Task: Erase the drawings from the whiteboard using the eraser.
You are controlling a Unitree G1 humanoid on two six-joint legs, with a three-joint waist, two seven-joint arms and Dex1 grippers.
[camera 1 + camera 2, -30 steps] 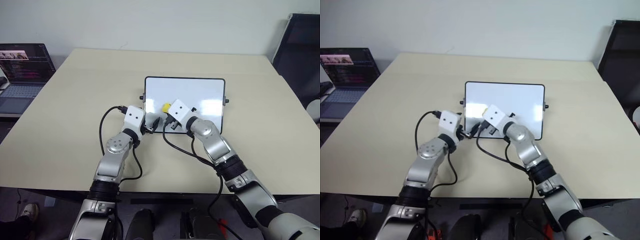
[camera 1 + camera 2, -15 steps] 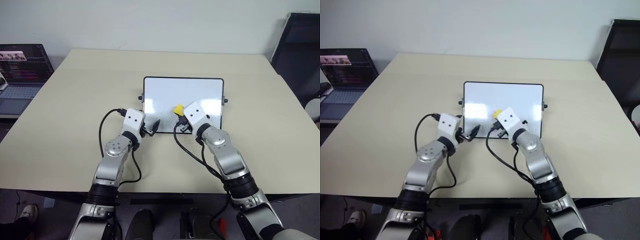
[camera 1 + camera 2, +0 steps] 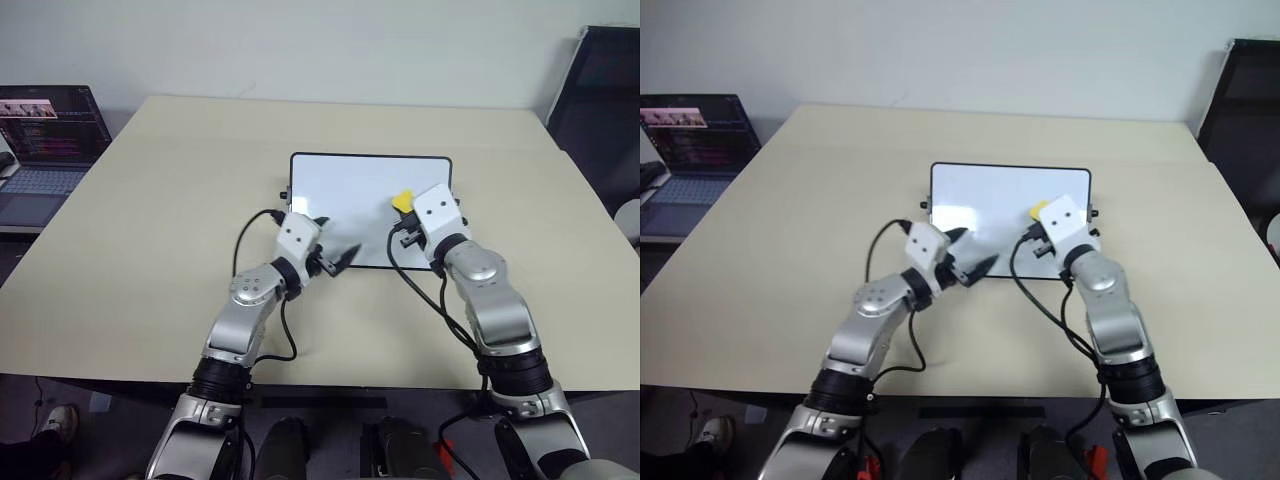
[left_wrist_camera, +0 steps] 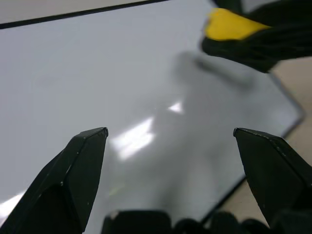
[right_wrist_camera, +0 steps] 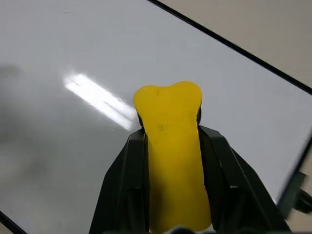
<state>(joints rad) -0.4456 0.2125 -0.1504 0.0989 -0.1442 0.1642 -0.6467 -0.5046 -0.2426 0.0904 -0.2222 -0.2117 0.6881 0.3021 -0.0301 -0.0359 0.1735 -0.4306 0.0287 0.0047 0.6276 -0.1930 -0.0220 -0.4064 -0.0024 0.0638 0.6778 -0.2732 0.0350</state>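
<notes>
Gripping eraser (image 5: 171, 146) near whiteboard (image 3: 345, 195) right edge

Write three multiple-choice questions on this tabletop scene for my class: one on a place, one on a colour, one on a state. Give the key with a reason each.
1. Where is the laptop?
A. at the table's far left
B. on the whiteboard
C. under the right gripper

2. What colour is the eraser?
A. red
B. yellow
C. green

3. How is the left gripper?
A. shut on the eraser
B. open, holding nothing
C. shut on a pen

Key: 1 A, it sits beside the table's left edge. 2 B, a yellow block is clamped in the right gripper over the whiteboard. 3 B, its fingers stand wide apart over the board.
</notes>
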